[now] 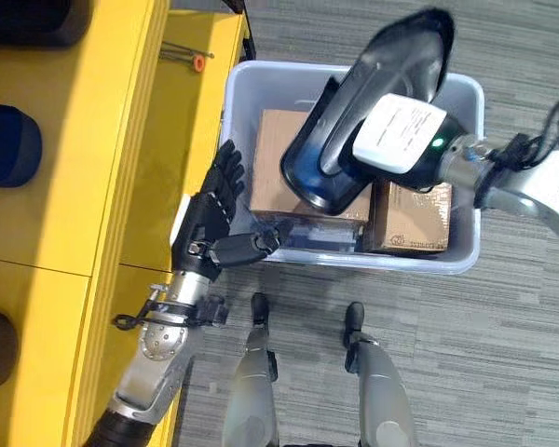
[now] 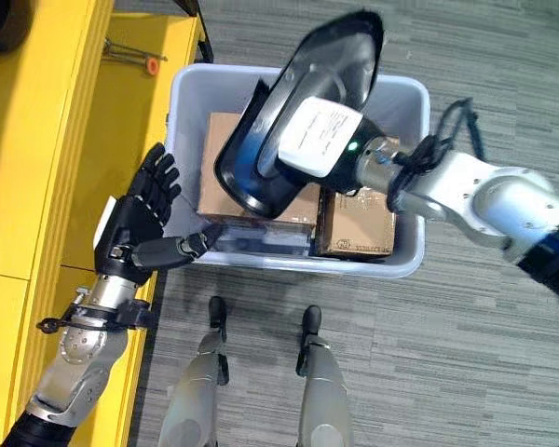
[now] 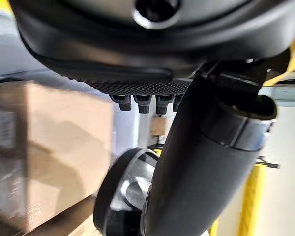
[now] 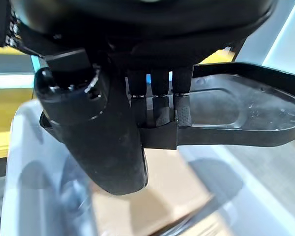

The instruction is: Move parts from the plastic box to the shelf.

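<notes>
Glossy black moulded plastic part (image 2: 289, 112), curved and shell-shaped, is held above the pale translucent plastic box (image 2: 405, 256), right hand (image 4: 157, 110) fingers curled over its rim. Cardboard cartons (image 2: 354, 223) fill the box. Left hand (image 2: 140, 223) hovers with fingers spread beside the yellow shelf (image 2: 37, 186).

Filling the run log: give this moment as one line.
right hand: shut on black part, above plastic box | left hand: open, by box's shelf-side wall | cardboard boxes inside | shelf

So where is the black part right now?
The black part is held up over the plastic box by the right hand, above the cardboard boxes inside, right of the yellow shelf.
</notes>
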You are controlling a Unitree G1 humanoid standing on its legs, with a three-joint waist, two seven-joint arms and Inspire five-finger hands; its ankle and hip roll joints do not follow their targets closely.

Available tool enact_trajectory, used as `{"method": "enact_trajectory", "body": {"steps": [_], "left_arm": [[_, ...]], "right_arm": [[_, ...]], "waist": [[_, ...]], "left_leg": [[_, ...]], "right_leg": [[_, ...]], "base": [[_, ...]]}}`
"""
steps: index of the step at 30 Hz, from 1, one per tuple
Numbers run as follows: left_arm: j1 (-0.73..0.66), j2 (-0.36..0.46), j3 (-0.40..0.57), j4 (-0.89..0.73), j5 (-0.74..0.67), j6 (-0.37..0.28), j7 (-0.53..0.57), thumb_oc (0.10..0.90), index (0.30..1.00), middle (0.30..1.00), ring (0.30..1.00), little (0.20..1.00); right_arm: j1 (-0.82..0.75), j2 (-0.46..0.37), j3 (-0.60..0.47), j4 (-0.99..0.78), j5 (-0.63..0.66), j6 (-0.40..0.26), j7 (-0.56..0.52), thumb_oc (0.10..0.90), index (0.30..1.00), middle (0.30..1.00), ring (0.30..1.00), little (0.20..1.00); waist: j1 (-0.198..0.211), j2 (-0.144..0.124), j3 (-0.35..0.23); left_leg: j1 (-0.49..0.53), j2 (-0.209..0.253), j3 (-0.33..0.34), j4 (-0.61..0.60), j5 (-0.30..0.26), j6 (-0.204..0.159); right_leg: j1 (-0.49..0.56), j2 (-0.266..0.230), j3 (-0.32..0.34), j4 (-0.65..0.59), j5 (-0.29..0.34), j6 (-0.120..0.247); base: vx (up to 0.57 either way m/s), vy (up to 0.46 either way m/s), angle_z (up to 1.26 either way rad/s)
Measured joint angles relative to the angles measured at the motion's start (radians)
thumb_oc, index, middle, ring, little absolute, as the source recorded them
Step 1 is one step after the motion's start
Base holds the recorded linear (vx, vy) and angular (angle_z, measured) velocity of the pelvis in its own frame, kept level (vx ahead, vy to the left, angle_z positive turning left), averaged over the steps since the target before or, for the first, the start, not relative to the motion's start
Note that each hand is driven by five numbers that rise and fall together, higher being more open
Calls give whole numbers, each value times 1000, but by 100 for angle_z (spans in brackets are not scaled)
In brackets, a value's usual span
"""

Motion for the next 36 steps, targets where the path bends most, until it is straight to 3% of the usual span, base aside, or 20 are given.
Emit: {"method": "enact_trajectory", "body": {"steps": [3, 8, 12, 14, 19, 27, 32, 36], "left_arm": [[32, 2, 37, 0, 0, 3, -9, 900, 1000, 1000, 1000, 1000], [47, -1, 53, 0, 0, 21, -45, 900, 1000, 1000, 1000, 1000], [80, -3, 78, 1, 38, 29, -52, 900, 1000, 1000, 1000, 1000], [84, -3, 84, 1, 55, 30, -50, 900, 1000, 1000, 1000, 1000], [91, 9, 117, 0, 176, 31, -46, 900, 1000, 1000, 1000, 1000], [56, 145, 150, -7, 491, 1, 31, 900, 1000, 1000, 1000, 1000], [27, 215, 145, -16, 673, -14, 83, 900, 1000, 1000, 1000, 1000], [-28, 332, 102, -24, 827, -33, 114, 900, 1000, 1000, 1000, 1000]], "right_arm": [[99, -38, -149, -58, 13, -12, -9, 400, 300, 300, 300, 300], [194, -60, -299, -101, 22, -31, -30, 400, 300, 300, 300, 300], [418, -62, -496, -150, 94, -62, -27, 400, 300, 300, 300, 300], [489, -63, -536, -155, 146, -64, -25, 400, 300, 300, 300, 300], [572, -80, -560, -155, 257, -63, 31, 400, 300, 300, 300, 300], [579, -127, -544, -156, 410, -84, 121, 400, 300, 300, 300, 300], [521, -128, -430, -148, 452, -99, 141, 400, 300, 300, 300, 300], [434, -124, -307, -143, 475, -113, 164, 400, 300, 300, 300, 300]], "waist": [[-2, -1, -26], [-9, -3, -63], [-28, -10, -146], [-37, -11, -189], [-58, -25, -250], [-82, -54, -304], [-82, -84, -347], [-81, -96, -370]], "left_leg": [[58, 4, 16, -20, -16, 12], [124, 5, 36, -40, -21, 8], [159, 2, 49, -56, -40, 7], [173, 2, 52, -69, -43, 4], [227, 4, 81, -69, -65, -10], [272, 9, 110, -69, -80, -17], [280, 9, 121, -69, -82, -18], [295, 9, 125, -70, -85, -20]], "right_leg": [[69, 3, 3, -53, 13, 10], [160, 10, 10, -145, 50, 18], [222, 13, 17, -231, 79, 27], [246, 14, 17, -271, 90, 29], [328, 22, 33, -364, 122, 30], [361, 27, 61, -380, 128, 30], [364, 26, 70, -381, 128, 31], [379, 26, 73, -381, 126, 34]], "base": [[70, 5, -6], [68, 3, -7], [26, 25, -8], [1, 13, -3], [-3, 19, -13], [-5, 12, -11], [-2, 3, -4], [0, 0, 0]]}}
